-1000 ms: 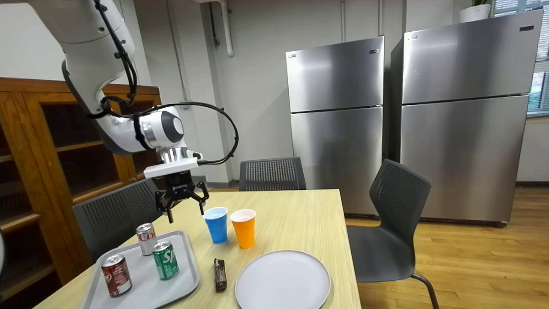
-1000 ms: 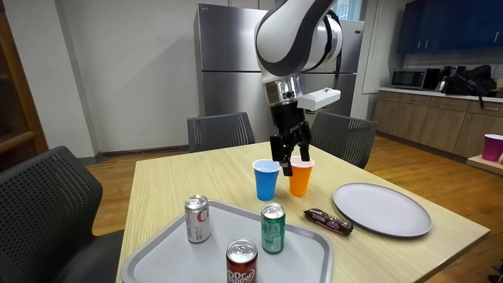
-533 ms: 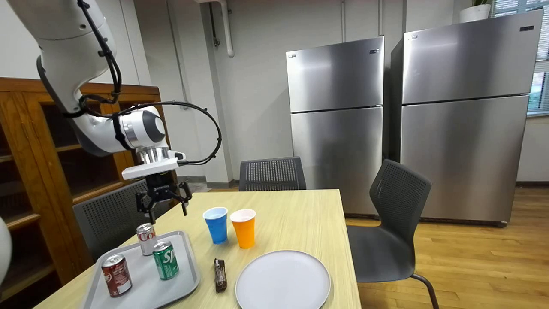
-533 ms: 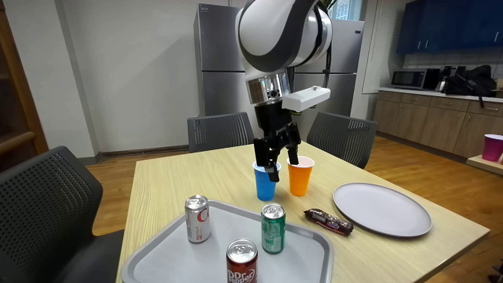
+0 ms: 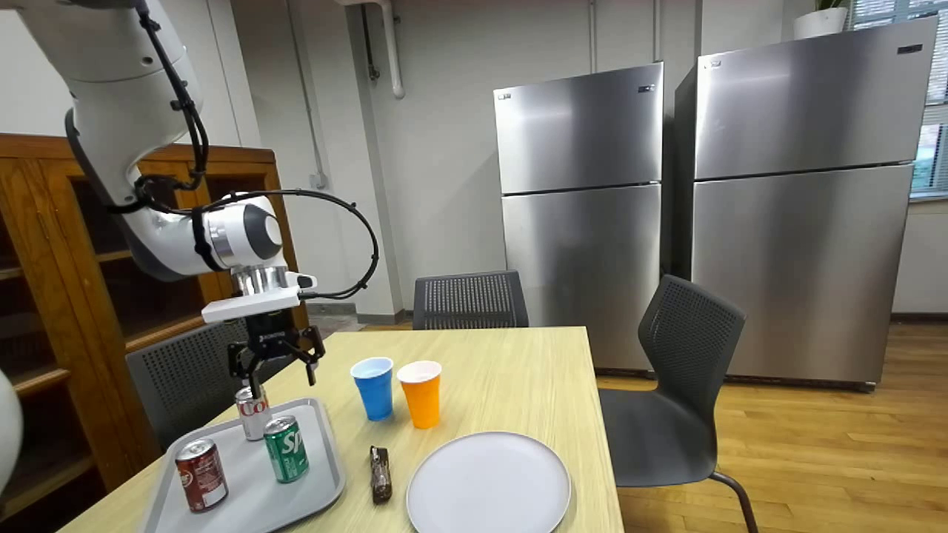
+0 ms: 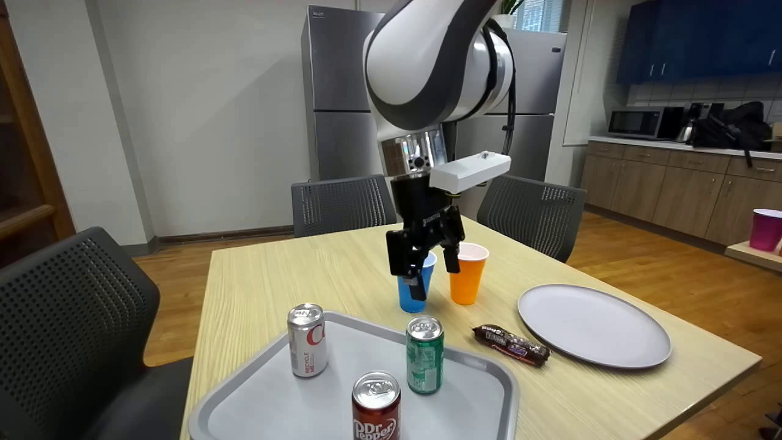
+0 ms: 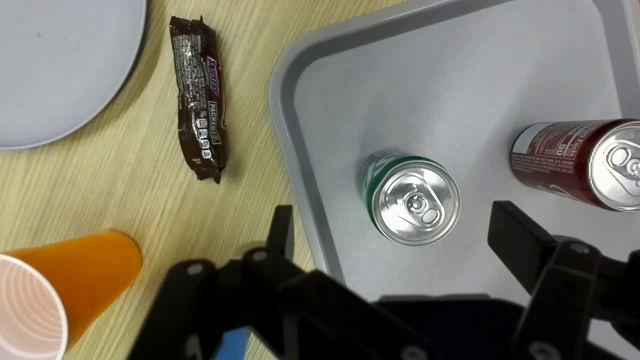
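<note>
My gripper (image 7: pixel 393 215) is open, its fingers wide apart with nothing held between them. It hangs above the tray (image 6: pixel 263 406). In the wrist view the lid of a green Sprite can (image 7: pixel 417 202) shows below and ahead of the gap, touched by neither finger. That can (image 5: pixel 286 449) stands upright on the tray. With it are a silver Coke can (image 6: pixel 307 342) and a dark red Dr Pepper can (image 7: pixel 560 160). One finger overlaps the Coke can's top in an exterior view. Elsewhere the gripper partly hides a blue cup (image 6: pixel 408 296).
An orange cup (image 5: pixel 420 396) stands beside the blue one on the wooden table (image 5: pixel 503 385). A Snickers bar (image 7: pixel 197 100) lies between the tray and a round grey plate (image 6: pixel 592 327). Chairs (image 5: pixel 685 370) stand around the table. A wooden cabinet (image 5: pixel 141 318) is behind the arm.
My gripper has moved away from above the cups toward the tray, leftward in both exterior views. It has stayed open. Cans, cups, bar and plate have not moved.
</note>
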Robot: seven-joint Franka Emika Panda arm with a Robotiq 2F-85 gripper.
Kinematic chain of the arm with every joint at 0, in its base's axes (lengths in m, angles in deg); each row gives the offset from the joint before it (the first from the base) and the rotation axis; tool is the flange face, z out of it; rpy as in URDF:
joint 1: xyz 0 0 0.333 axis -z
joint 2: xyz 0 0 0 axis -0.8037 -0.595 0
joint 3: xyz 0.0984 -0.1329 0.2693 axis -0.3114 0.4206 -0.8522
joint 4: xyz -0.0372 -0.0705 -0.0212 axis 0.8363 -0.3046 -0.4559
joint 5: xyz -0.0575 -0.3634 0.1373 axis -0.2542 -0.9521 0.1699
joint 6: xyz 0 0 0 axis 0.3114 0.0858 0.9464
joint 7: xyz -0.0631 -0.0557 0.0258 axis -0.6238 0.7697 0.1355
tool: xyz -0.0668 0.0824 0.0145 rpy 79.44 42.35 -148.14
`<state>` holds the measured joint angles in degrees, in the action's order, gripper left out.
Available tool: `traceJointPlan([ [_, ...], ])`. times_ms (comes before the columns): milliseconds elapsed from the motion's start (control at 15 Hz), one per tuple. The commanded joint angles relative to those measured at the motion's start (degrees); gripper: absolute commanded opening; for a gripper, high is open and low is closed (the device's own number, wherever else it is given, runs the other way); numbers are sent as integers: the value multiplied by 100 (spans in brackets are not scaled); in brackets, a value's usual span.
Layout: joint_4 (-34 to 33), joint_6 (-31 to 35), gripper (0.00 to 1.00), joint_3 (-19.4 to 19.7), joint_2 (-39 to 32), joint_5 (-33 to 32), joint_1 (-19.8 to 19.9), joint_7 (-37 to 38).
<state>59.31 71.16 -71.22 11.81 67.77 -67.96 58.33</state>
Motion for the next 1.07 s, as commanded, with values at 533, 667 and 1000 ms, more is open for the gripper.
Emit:
traceJointPlan([
  [533, 110, 427, 100, -68, -408, 136, -114, 109],
  [667, 95, 460, 100, -42, -492, 108, -140, 178],
  [1000, 30, 588, 100, -6, -726, 101, -175, 345],
])
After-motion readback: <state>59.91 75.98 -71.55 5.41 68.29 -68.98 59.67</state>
